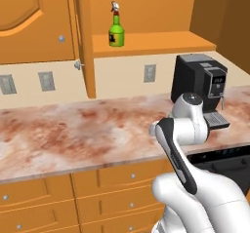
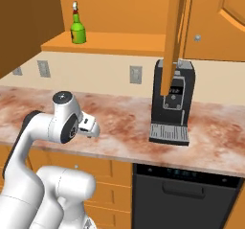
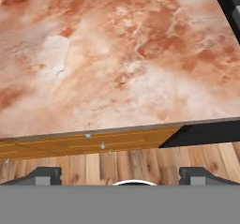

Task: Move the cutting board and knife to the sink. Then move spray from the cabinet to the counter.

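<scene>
The small green spray bottle [image 1: 116, 34] with its dark label, red neck and white trigger nozzle stands upright on the inner shelf of the orange-brown wooden wall cabinet [image 1: 151, 43], near the shelf's left end and just beside the open raised-panel door [image 1: 84, 37]. Its long axis runs straight up. In the left base view the white trigger head looks turned toward the left, though it is too small to be sure.

The bottle probably handles as a light, rigid plastic piece with a smooth, somewhat slippery body. Being tall and narrow on a small base, it would tip easily if nudged near the top. The best place to take hold seems to be the broad green body at the label, from the front, with the fingers level on either side; the thin red neck and the trigger offer less surface.

The white arm's hand [image 2: 92, 126] hangs low over the front edge of the reddish-brown and cream marbled stone countertop [image 1: 73, 129], well below and apart from the bottle, to the left of the black coffee machine [image 2: 171, 103]. Its two dark fingertips [image 3: 44, 175] stand wide apart with nothing between them, and the hand view looks down past the countertop edge to the orange drawers [image 3: 93, 143] and the wooden floor [image 3: 131, 164].
</scene>
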